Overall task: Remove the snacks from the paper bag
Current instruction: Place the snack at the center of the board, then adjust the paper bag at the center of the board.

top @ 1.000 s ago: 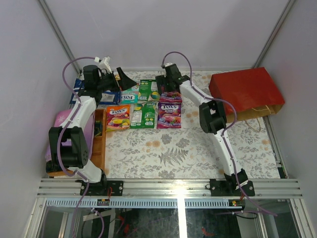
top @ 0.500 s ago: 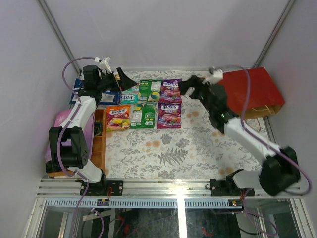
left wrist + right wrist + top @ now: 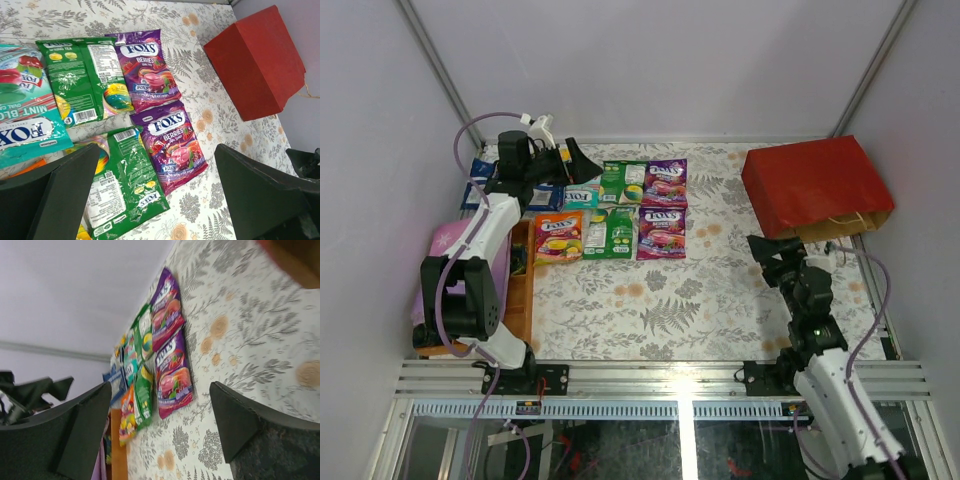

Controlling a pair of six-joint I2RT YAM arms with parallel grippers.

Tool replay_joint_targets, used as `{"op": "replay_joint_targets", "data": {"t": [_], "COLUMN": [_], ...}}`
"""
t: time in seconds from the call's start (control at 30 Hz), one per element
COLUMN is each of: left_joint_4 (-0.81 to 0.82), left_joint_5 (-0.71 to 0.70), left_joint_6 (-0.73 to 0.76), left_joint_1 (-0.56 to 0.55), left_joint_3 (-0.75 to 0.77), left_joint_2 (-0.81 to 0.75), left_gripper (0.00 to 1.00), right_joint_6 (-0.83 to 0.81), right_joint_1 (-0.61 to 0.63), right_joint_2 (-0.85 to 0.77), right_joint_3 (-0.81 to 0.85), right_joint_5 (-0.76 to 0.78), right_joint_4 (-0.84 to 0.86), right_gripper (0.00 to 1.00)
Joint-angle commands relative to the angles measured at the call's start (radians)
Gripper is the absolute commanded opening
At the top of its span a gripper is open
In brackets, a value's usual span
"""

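Left tool point(image 3: 578, 158): spread wide, pinching nothing, hanging over the far edge of the bench point(image 3: 720, 300), toward the left corner. Between its fingers point(image 3: 55, 195) in the wrist view, snacks point(image 3: 620, 210) lying flat in two rows. Far row from the left: blue packs point(image 3: 545, 197), teal packet point(image 3: 582, 192), green packet point(image 3: 623, 182), purple packet point(image 3: 666, 182). Near row: orange packet point(image 3: 558, 236), then a second green one and a second purple one, each touching or just beside its neighbour.

Right tool point(image 3: 767, 258): likewise spread and empty, near the right edge, just on the near side of the bag point(image 3: 815, 185). In its wrist view, the same rows framed from the side.

Bag: lying on its side in the far right corner, well apart from the snacks, red face up, brown rim toward the near edge. Cannot tell whether anything lies inside.

Along the left edge, a tray point(image 3: 520, 290) and, beside it, a pink cloth point(image 3: 445, 240).
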Motion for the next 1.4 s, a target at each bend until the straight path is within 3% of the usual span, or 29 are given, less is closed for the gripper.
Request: {"op": "replay_joint_targets", "data": {"t": [0.0,0.17,0.33,0.5,0.73,0.93,1.13,1.23,1.37], "left_joint_4": [0.003,0.001,-0.006,-0.007,-0.015,-0.012,-0.014,-0.021,-0.029], "left_joint_5": [-0.02,-0.011,-0.017,-0.013,-0.013,0.002,0.0,-0.005,-0.011], "left_joint_6": [0.03,0.028,0.038,0.04,0.045,0.038,0.04,0.046,0.055], "left_joint_1": [-0.019,-0.023,-0.024,-0.023,-0.023,-0.022,-0.023,-0.023,-0.023], "left_joint_3": [0.032,0.037,0.039,0.042,0.045,0.052,0.057,0.058,0.059], "left_joint_2": [-0.032,-0.028,-0.032,-0.026,-0.027,-0.007,-0.001,-0.001,0.0], "left_gripper": [1.0,1.0,1.0,1.0,1.0,1.0,1.0,1.0,1.0], "right_joint_6": [0.129,0.097,-0.189,-0.393,-0.384,-0.395,-0.485,-0.535,-0.619], "right_joint_1": [-0.155,-0.289,-0.377,-0.377,-0.377,-0.339,-0.187,-0.119,-0.053], "right_joint_2": [-0.186,-0.097,0.158,0.373,0.624,0.755,0.838,0.895,0.964], "right_joint_3": [-0.061,-0.05,0.12,0.262,0.264,0.283,0.372,0.441,0.546], "right_joint_5": [-0.078,-0.068,-0.069,-0.154,-0.257,-0.195,-0.034,0.045,0.152], "right_joint_4": [-0.214,-0.207,-0.137,-0.046,0.153,0.259,0.279,0.259,0.207], "right_gripper": [0.85,0.79,0.83,0.83,0.76,0.71,0.65,0.56,0.24]}}
